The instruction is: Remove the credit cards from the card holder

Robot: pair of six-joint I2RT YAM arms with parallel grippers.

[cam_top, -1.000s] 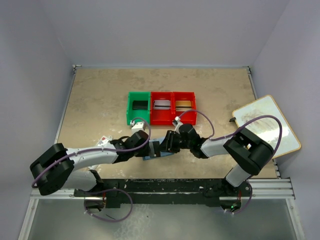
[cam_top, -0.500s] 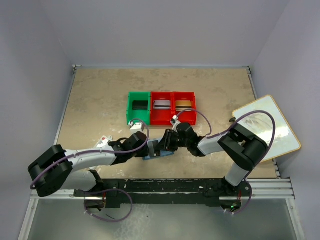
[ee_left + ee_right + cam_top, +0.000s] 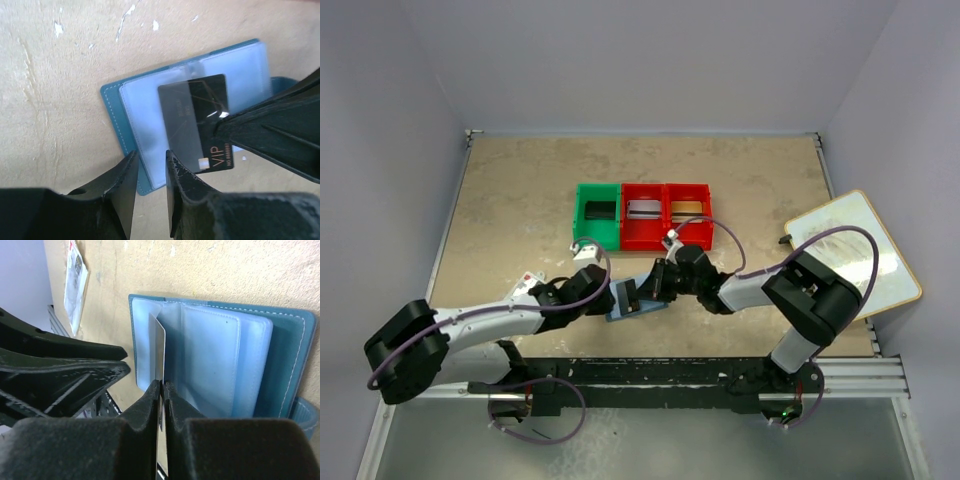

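Left wrist view, and here we are: the small flat blue bifold card holder [image 3: 142, 115] lies open on the beige speckled table [image 3: 55, 110]. Its light-blue slotted inside faces up and the darker teal cover shows as a rim around it. Across the sleeves lies a thin dark credit card [image 3: 192, 120] with pale "VIP" lettering. One end is over the light-blue sleeves and the lettered end pokes past the holder's edge above the table. Whether any of it sits in a slot we cannot tell. The right gripper [image 3: 161, 389] has that card: on its own camera we see the two black fingers pressed together on it, the card edge-on as a thin pale sliver between them. The left gripper [image 3: 151, 156] meets the holder from the opposite side, fingers drawn close with only a narrow gap and the teal edge showing in that gap. Whether they nip it we cannot tell. From the top camera, the holder lies toward the table's near edge, between the two grippers. Beyond it stands a row of bins: one green plastic bin [image 3: 582, 228] and two red plastic bins [image 3: 640, 242], side by side and touching. A long white packet [image 3: 529, 279] with red marks lies by the left arm. A white board [image 3: 855, 213] with a wooden rim overhangs the table's right side.
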